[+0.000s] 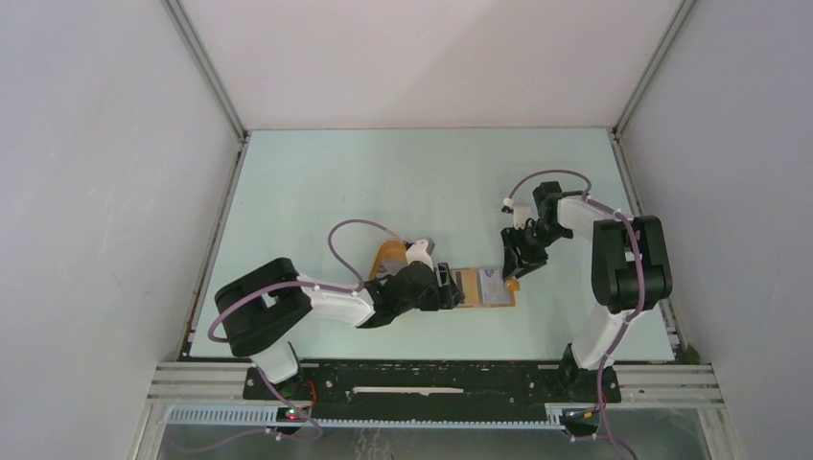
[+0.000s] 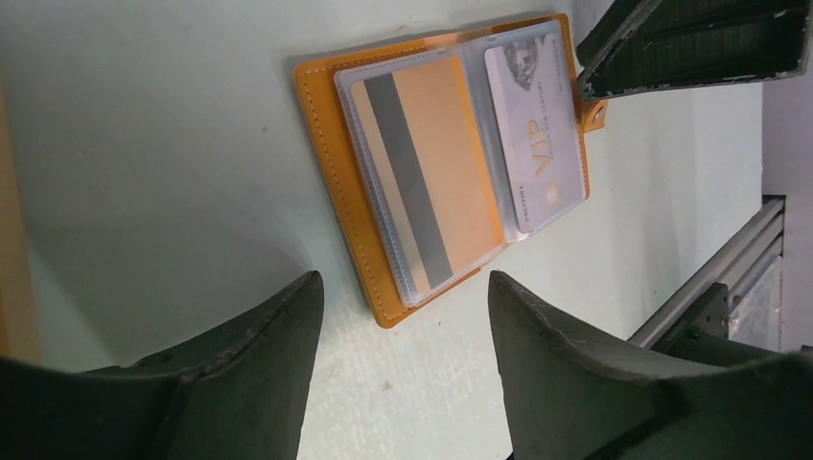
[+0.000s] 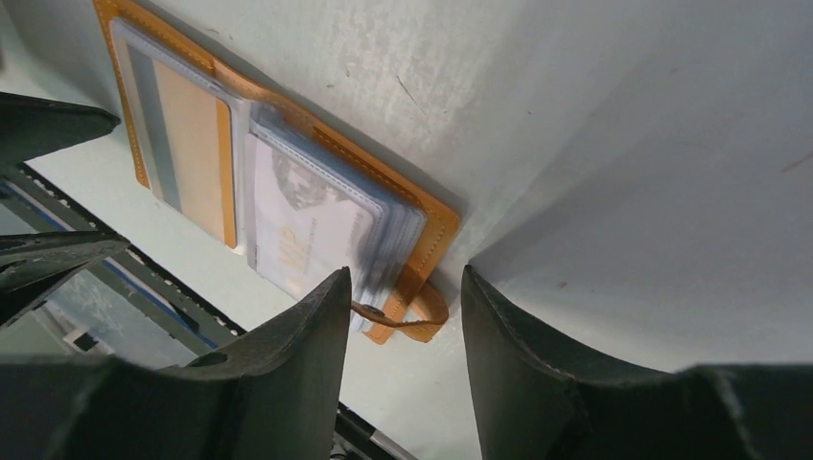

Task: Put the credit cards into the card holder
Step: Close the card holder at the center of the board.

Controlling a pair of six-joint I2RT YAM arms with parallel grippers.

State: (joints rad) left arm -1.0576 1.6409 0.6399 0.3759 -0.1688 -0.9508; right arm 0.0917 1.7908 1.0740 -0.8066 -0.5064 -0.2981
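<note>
card holder lies open between two open end effectors

the card holder [image 2: 336, 134] lies spread open and flat on the table [image 1: 383, 182], in the near half and a little right of the middle of the near edge. its inside faces up and shows clear sleeves [image 2: 479, 86]. a card with a grey stripe [image 2: 431, 172] sits in the sleeve on one half. a pale vip card [image 2: 542, 125] sits in the sleeve on the other half, next to the closure tab [image 3: 412, 307].

the left end effector [image 2: 403, 287] is open with nothing between its fingers. it hangs just beside the card holder's edge on the striped card's side.

the right end effector [image 3: 405, 278] is at the opposite edge, with its fingers apart. in the right wrist view the closure tab lies under the gap between them. it is unclear whether a finger touches the tab.

an orange tray [image 1: 388, 254] shows partly behind the left arm, on the far side of it.
</note>
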